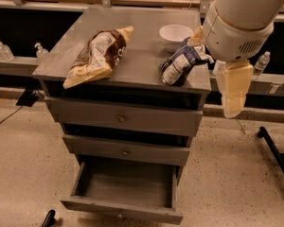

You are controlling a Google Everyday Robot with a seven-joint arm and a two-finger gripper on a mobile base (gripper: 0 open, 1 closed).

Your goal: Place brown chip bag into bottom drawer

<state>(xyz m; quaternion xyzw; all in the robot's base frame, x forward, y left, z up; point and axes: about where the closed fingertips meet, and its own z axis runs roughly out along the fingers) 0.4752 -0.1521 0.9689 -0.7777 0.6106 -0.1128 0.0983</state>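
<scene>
The brown chip bag (100, 56) lies on the left half of the grey cabinet top (142, 63), brown with cream ends and a white panel. The bottom drawer (125, 207) is pulled open at the cabinet's foot, and its grey inside holds nothing. My big white arm (244, 18) fills the upper right. My cream-coloured gripper (234, 91) hangs below it, just off the cabinet's right edge, higher than the cabinet top. It is well apart from the brown bag and holds nothing that I can see.
A dark blue and white bag (182, 63) lies at the top's right front, and a white bowl (175, 33) stands behind it. Two closed drawer fronts (120, 118) with round knobs sit above the open drawer. Small bottles (3, 50) stand on a ledge at the left. A black stand leg (274, 150) lies on the floor at the right.
</scene>
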